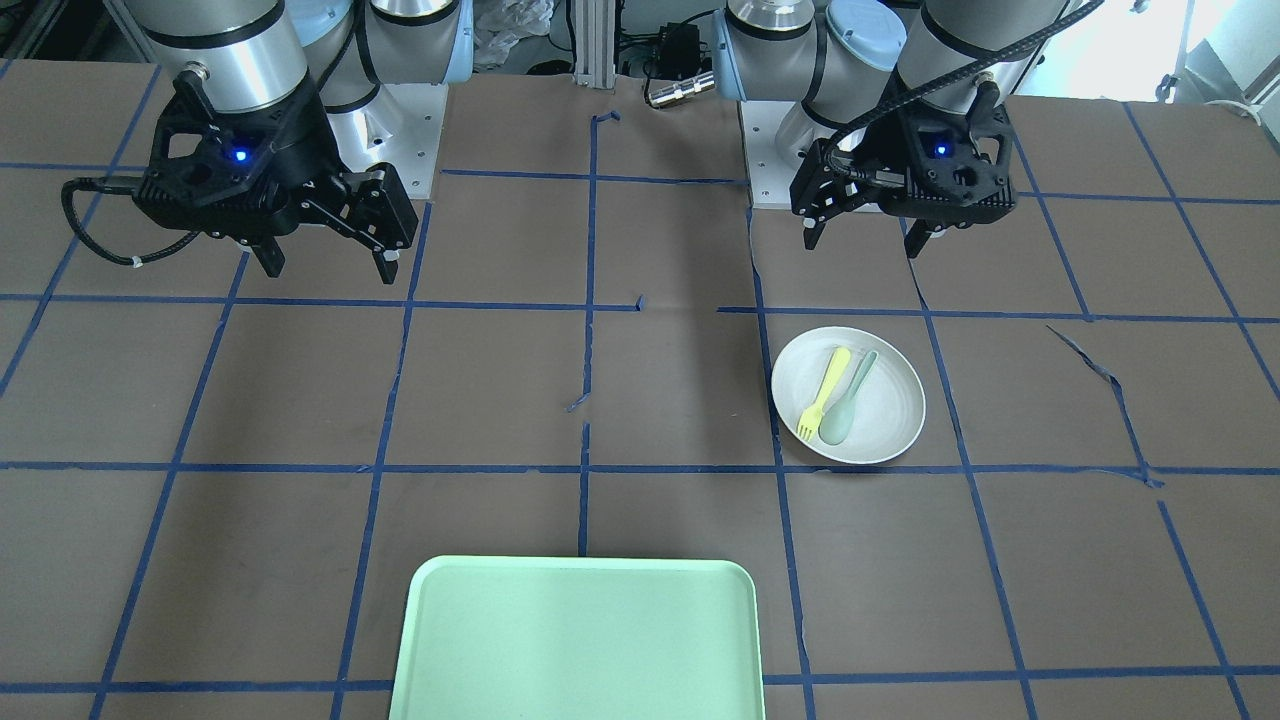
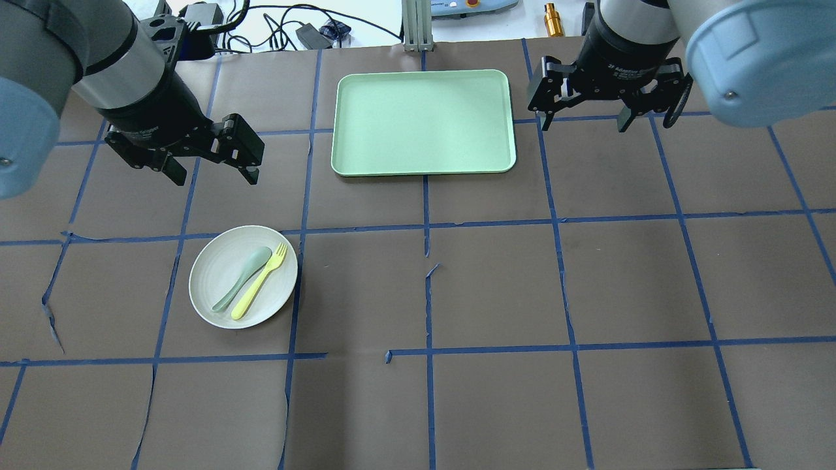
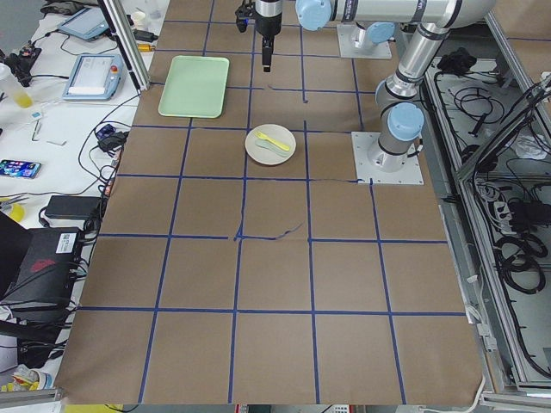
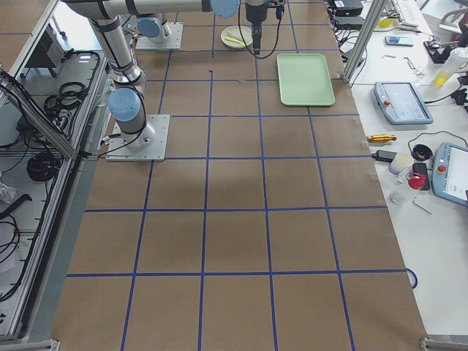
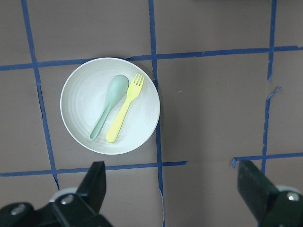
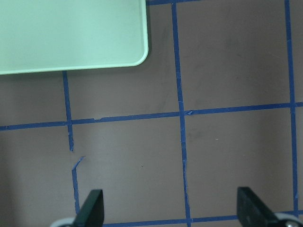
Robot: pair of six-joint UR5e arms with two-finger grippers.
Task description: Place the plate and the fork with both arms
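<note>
Fork [image 2: 259, 282]: lies in plate [image 2: 212, 267] on the left half of the desk [image 2: 496, 294], just beside spoon [image 2: 243, 277]. Long axis diagonal; tines point away from robot, toward tray [image 2: 423, 123]. Left gripper [image 2: 215, 177] and right gripper [image 2: 584, 124]: spread wide, empty.

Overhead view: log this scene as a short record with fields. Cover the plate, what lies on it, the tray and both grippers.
plate: round, off-white, on the table, robot's left side
fork: pale yellow, lying on the plate, tines away from the robot
spoon: grey-green, on the plate beside the fork
tray: light green, rectangular, far middle, apart from the plate
left gripper: open, holding nothing, just beyond the plate
right gripper: open, holding nothing, beside the tray's right end
</note>
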